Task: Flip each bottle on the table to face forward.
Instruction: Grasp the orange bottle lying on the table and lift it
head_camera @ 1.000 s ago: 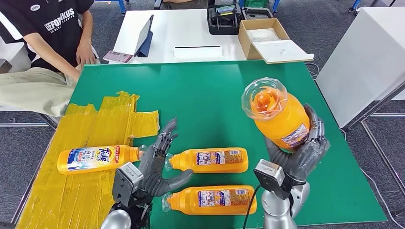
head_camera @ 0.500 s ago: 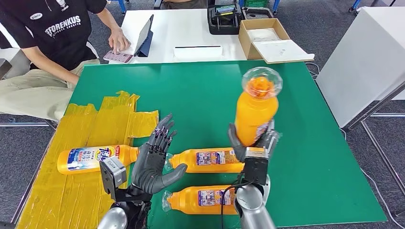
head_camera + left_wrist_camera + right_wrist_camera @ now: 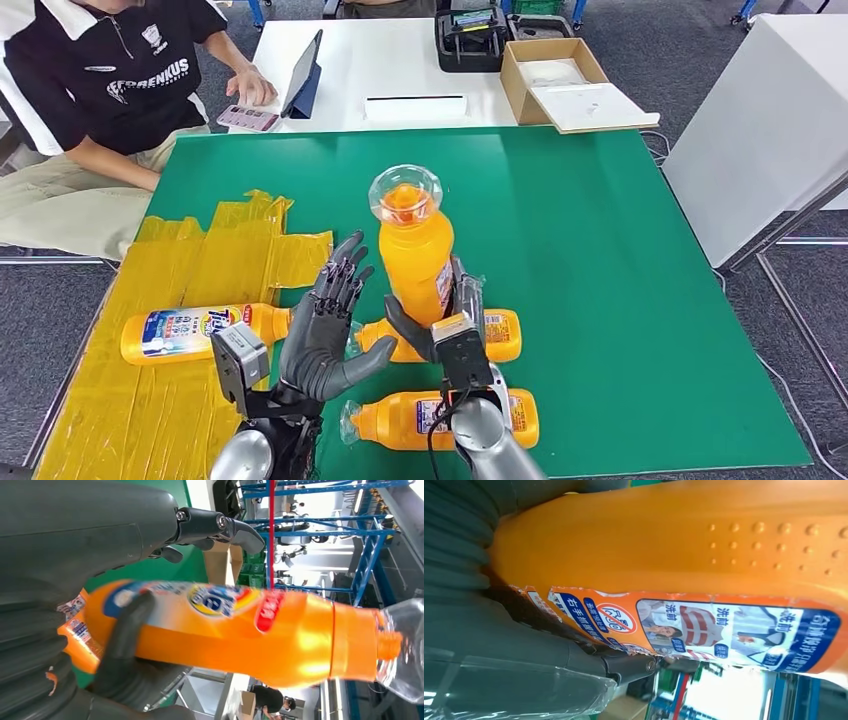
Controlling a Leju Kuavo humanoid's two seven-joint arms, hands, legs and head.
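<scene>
Green table (image 3: 600,250) carries three lying bottles while the right hand (image 3: 450,325) grips a fourth bottle (image 3: 415,250) upright above them beside the left hand (image 3: 325,330), fingers spread and empty; a loose handover could drop it onto them.

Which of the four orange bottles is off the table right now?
The one held upright in the right hand, the lifted bottle, clear cap up. The other three lie on their sides: one on the yellow sheet, two on the green mat.
</scene>
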